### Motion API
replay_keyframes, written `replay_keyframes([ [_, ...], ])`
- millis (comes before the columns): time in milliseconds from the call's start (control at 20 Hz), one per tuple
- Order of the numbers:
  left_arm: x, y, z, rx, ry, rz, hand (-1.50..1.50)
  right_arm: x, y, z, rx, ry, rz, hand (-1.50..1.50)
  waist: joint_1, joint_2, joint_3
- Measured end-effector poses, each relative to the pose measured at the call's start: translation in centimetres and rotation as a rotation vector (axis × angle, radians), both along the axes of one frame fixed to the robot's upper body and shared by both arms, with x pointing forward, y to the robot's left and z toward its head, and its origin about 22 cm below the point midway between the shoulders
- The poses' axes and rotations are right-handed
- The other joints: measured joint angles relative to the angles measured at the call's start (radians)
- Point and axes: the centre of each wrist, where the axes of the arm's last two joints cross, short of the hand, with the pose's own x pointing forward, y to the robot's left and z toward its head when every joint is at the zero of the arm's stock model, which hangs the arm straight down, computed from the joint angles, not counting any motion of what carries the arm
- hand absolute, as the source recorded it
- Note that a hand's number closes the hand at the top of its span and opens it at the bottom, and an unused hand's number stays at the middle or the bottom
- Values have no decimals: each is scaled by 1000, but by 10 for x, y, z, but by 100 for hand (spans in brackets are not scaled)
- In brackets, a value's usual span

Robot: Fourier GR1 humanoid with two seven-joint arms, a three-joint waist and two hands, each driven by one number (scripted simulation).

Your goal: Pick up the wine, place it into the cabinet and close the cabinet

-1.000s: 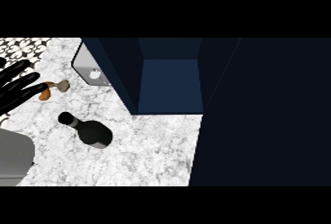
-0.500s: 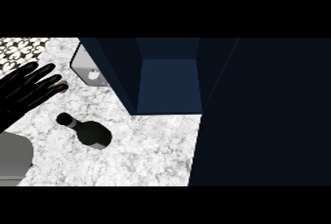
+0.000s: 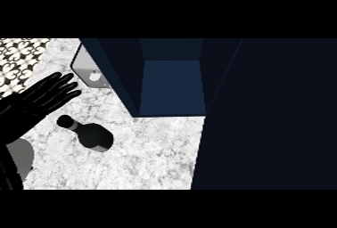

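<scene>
The wine bottle (image 3: 92,134) is dark and stands on the white marble counter (image 3: 151,160), seen from above with its cap toward the upper left. My left hand (image 3: 45,94) hovers just up and left of the cap, fingers straight and spread, holding nothing. The dark blue cabinet (image 3: 172,84) stands open to the right of the bottle, its inside showing. My right hand shows nowhere.
A wide dark panel (image 3: 270,116), apparently the cabinet's door, fills the right side. A grey metallic object (image 3: 89,73) sits against the cabinet's left wall. Patterned tiles (image 3: 18,58) lie at the upper left. My black forearm (image 3: 20,160) enters at the lower left.
My left hand has moved in from the left edge to the right, closer to the bottle's cap, and now covers a small brown object. The bottle has not moved.
</scene>
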Motion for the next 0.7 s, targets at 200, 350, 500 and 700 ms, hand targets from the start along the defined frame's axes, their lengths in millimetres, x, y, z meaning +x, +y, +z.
replay_keyframes([
  [200, 4, 10, -22, 4, 10, 20, -150, -1, 1, 0, -2, 2, 1, -150, -2, 0, 0],
  [350, 5, 13, -37, 13, 10, 40, -150, -4, 4, -1, -5, 11, 13, -150, -6, -1, -1],
  [500, 10, 14, -50, 29, 6, 52, -150, -2, 3, 0, -12, -3, 1, -150, -5, 1, -1],
  [700, 9, 24, -66, 47, 11, 70, -150, -2, 4, 2, -20, -4, 3, -150, -5, 1, -1],
])
